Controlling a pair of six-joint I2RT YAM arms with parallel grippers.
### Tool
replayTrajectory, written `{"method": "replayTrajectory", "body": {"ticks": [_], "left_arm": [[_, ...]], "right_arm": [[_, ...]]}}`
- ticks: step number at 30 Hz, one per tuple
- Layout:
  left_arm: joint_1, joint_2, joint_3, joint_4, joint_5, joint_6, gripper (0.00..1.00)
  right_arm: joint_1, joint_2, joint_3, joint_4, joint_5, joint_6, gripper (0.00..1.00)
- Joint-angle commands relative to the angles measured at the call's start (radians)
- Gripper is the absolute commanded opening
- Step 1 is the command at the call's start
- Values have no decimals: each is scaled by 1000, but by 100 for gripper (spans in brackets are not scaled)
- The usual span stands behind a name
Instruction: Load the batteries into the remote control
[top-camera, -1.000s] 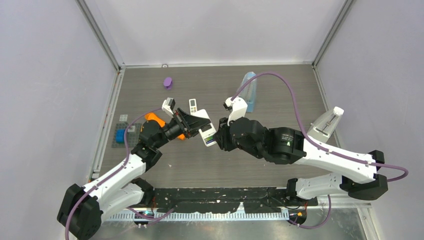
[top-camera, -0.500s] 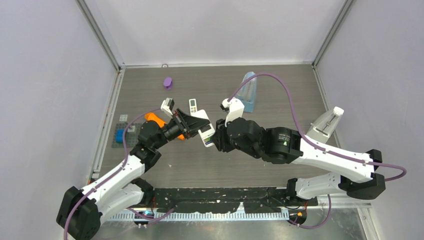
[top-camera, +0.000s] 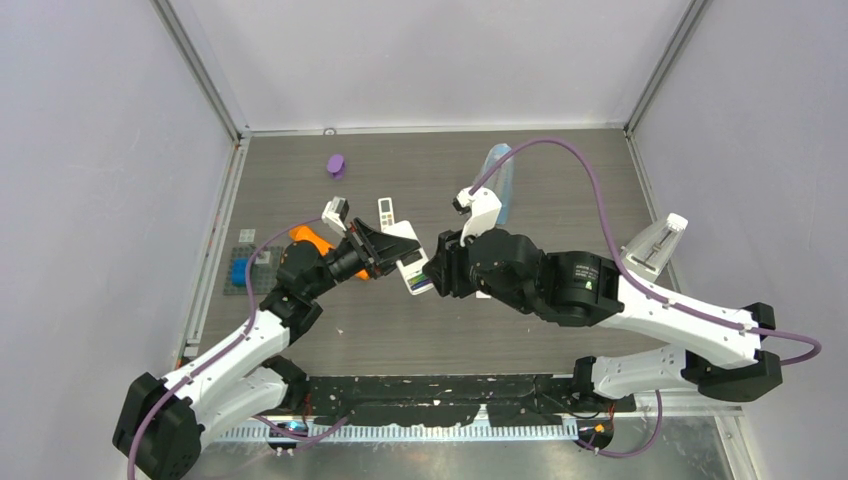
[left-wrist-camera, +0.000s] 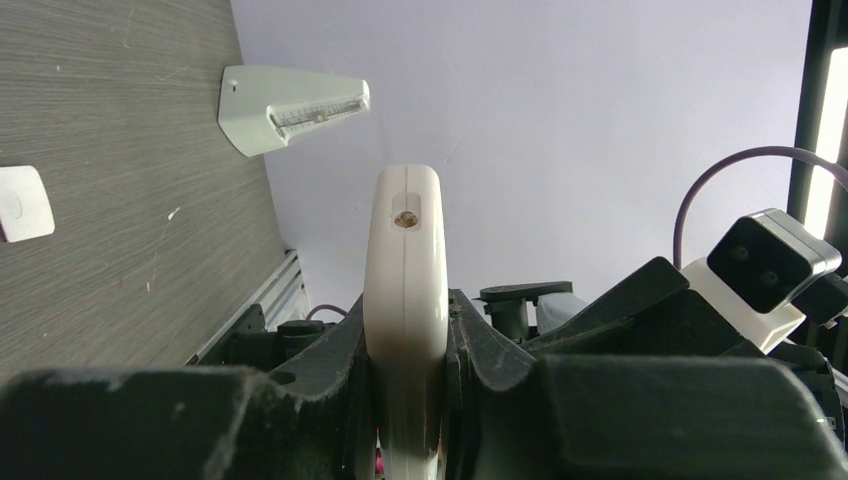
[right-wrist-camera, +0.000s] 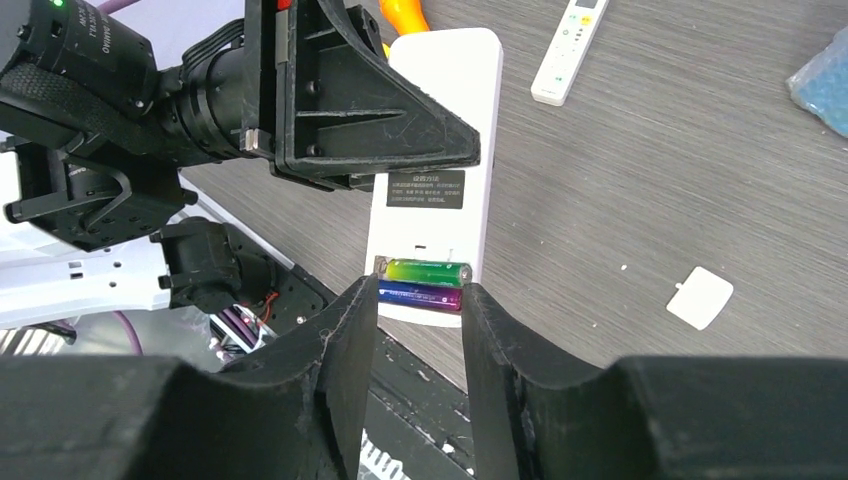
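With a green-wrapped cylindrical battery (right-wrist-camera: 428, 271) and a purple-wrapped battery (right-wrist-camera: 420, 296) seated in the white plastic remote control (right-wrist-camera: 445, 120), held above the table (right-wrist-camera: 620, 200) in the jaws of the left gripper (left-wrist-camera: 408, 325), the jaws of the right gripper (right-wrist-camera: 417, 330) stand slightly parted and empty at their 6 o'clock, so likely only the small white cover (right-wrist-camera: 700, 297) is left to fit.

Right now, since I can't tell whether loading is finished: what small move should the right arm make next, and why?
Probably close the right fingers and press the batteries into the remote: the green battery and purple battery both lie seated in its uncovered back, and those fingers stand apart, holding nothing.
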Motion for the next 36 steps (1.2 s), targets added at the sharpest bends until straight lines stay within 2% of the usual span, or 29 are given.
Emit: {"method": "replayTrajectory", "body": {"ticks": [1, 36], "left_arm": [[-4, -20, 23, 28, -3, 17, 0], [-6, -35, 21, 42, -6, 7, 0]], "right_arm": [[-15, 10, 37, 5, 21, -34, 40], [-60, 38, -14, 48, -104, -31, 32]]}}
